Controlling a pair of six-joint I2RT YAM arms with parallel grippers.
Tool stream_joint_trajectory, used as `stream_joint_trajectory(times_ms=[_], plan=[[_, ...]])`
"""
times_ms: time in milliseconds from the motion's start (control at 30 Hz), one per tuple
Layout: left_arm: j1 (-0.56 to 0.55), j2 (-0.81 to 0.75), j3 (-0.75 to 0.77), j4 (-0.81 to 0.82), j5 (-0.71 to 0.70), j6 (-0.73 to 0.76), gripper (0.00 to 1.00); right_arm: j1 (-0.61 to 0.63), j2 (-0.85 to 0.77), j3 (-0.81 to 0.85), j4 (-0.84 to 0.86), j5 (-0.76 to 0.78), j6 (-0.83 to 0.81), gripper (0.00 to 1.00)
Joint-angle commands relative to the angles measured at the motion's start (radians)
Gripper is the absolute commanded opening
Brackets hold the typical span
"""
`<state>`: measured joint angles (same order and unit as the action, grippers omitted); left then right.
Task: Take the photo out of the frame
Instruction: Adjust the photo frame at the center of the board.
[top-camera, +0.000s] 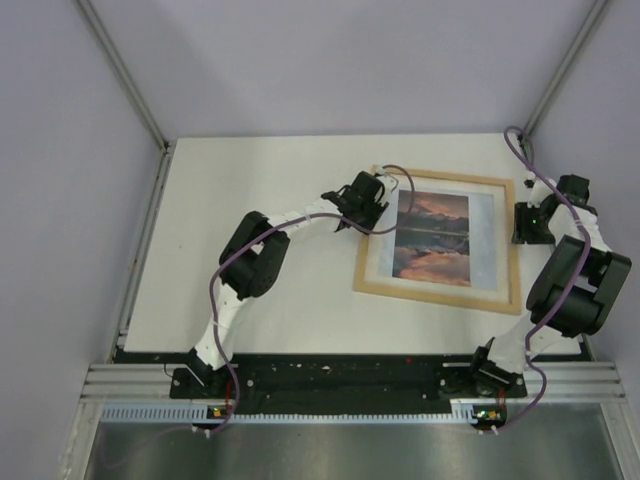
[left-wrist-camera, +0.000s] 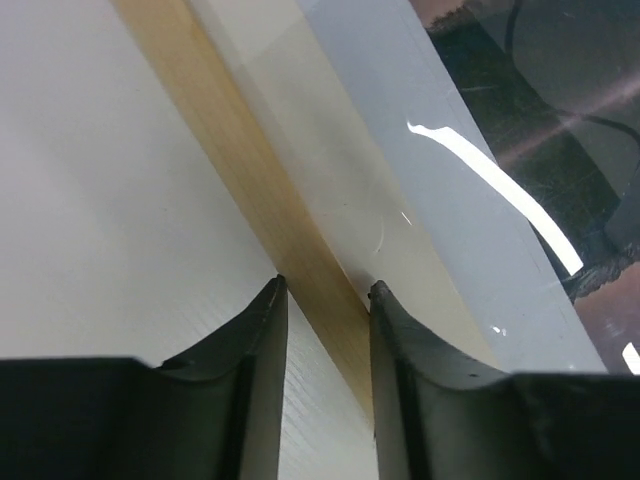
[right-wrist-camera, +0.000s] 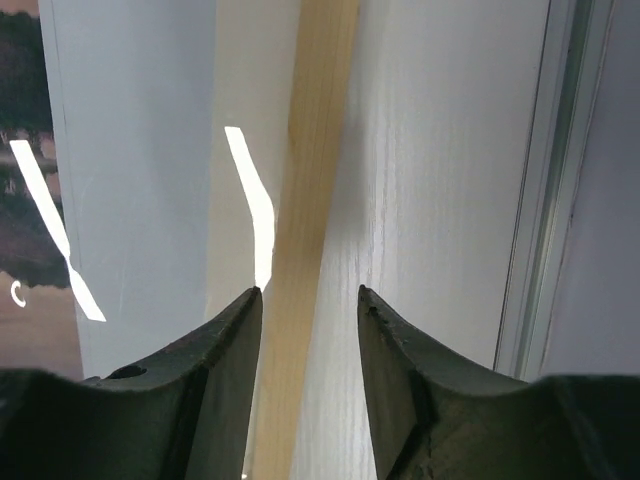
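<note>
The right gripper (right-wrist-camera: 308, 292) stands part open astride the pale wood rim of the frame (right-wrist-camera: 318, 150). A sliver of table (right-wrist-camera: 440, 200) shows between rim and outer finger, so nothing is held on that side. Slightly farther from the table's near edge, the left gripper (left-wrist-camera: 325, 287) straddles the opposite short side about midway along it, with its jaws set about as wide as the rim (whether they press it cannot be told from the wrist view). The frame lies flat on the table's right half, its long axis running left to right with a slight skew and one arm at each end. The photo (top-camera: 432, 238) sits face up inside it, not yet out, its printed picture closer to the left gripper. Any lift would likely depend on both ends rising together.
</note>
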<state>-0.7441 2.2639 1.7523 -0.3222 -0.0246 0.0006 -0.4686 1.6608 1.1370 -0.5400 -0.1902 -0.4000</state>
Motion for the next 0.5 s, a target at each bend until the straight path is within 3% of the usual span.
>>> stream_joint_trajectory(times_ms=[0, 100, 167, 267, 467], plan=[[-0.001, 0.016, 0.030, -0.018, 0.049, 0.007, 0.27, -0.002, -0.003, 0.003, 0.029, 0.006, 0.006, 0.40], [-0.001, 0.016, 0.035, -0.023, 0.046, 0.019, 0.19, -0.002, -0.013, 0.006, 0.028, 0.011, 0.009, 0.40], [-0.001, 0.014, 0.036, -0.026, 0.040, 0.027, 0.13, -0.002, -0.022, 0.006, 0.026, 0.008, 0.006, 0.46], [-0.001, 0.023, 0.065, -0.060, 0.038, 0.016, 0.13, -0.002, -0.026, 0.004, -0.014, -0.027, 0.013, 0.60], [-0.001, 0.029, 0.076, -0.077, -0.043, 0.002, 0.13, -0.002, -0.078, -0.075, -0.090, -0.103, 0.027, 0.61]])
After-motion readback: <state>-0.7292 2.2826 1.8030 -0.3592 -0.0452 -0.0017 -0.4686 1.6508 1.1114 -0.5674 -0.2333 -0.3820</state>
